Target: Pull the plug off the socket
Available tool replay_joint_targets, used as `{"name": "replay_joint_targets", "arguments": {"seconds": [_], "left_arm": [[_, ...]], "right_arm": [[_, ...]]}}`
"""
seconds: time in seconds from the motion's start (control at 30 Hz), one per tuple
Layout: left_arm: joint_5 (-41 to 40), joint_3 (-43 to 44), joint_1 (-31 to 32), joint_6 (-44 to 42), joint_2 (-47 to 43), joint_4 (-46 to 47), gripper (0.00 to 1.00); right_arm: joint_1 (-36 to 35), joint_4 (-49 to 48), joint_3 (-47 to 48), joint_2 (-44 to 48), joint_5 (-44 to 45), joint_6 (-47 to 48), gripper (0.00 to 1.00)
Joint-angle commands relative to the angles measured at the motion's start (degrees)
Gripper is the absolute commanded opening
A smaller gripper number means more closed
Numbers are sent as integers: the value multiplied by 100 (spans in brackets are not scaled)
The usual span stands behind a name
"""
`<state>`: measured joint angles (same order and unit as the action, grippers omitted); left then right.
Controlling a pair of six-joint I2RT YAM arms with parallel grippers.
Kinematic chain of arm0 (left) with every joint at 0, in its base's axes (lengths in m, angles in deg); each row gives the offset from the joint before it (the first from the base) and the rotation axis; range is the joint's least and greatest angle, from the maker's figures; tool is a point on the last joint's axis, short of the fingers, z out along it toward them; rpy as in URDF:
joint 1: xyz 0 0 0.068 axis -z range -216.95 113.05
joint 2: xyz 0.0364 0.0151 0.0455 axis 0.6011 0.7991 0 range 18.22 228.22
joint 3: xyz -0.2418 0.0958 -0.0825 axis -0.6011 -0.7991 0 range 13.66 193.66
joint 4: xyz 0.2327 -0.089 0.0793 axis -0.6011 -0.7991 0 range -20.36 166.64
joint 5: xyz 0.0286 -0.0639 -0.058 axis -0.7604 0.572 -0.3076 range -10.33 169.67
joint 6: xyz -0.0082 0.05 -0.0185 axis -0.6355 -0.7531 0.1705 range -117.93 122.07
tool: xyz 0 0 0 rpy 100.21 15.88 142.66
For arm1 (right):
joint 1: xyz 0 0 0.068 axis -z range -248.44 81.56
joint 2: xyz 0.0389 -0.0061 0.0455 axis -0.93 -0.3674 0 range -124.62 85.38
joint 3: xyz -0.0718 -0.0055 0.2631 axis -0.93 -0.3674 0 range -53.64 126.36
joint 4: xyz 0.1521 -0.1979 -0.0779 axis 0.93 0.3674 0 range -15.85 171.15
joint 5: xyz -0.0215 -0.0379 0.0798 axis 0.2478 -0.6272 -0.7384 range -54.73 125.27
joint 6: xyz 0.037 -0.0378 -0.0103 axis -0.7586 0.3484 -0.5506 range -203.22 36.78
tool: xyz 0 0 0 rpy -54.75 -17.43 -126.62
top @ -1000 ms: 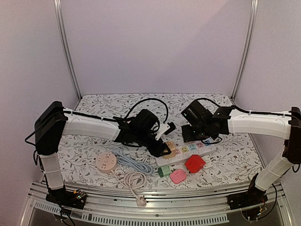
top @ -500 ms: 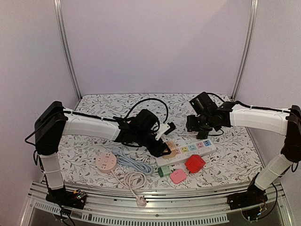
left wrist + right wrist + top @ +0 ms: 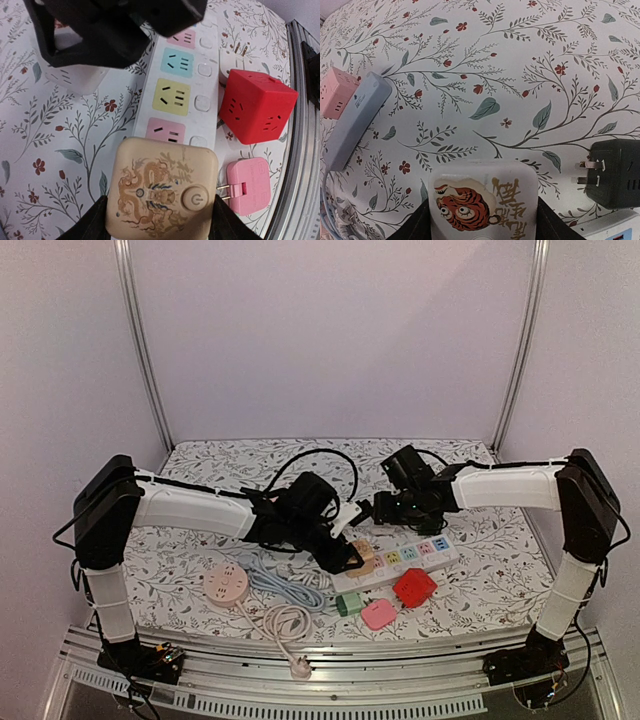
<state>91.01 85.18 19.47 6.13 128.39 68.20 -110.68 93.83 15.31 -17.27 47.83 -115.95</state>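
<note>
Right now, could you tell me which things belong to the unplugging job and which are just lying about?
Job: beige dragon plug, gripped by left pincer; white tiger plug, gripped by right pincer; multicoloured power strip.
Lying about: red cube, pink adapter, black adapter, round pink socket.

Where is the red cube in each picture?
Top external: the red cube is low and right of centre, on the near side of the power strip.
Left wrist: at the right, beside the same power strip and above a pink plug.
Right wrist: not in it.
Shared landmark: the power strip with its coloured sockets, next to the cube in both views.
</note>
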Motion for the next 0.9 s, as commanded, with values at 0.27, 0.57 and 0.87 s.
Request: {"name": "replay_joint_targets", "arguments": {"seconds": [0.27,0.57,0.87], "left_arm": [[-122,-209,54,-1,111,-281,34],[-114,-192,55,-9,118,-280,34],[-122,-183,53,3,119,-289,34]], "right_arm": [[232,-546,124,-531,-331,-350,43],[303,-555,-48,-578,-314,-401,65],[312,-496,-153,-391,-232,-345,77]]}}
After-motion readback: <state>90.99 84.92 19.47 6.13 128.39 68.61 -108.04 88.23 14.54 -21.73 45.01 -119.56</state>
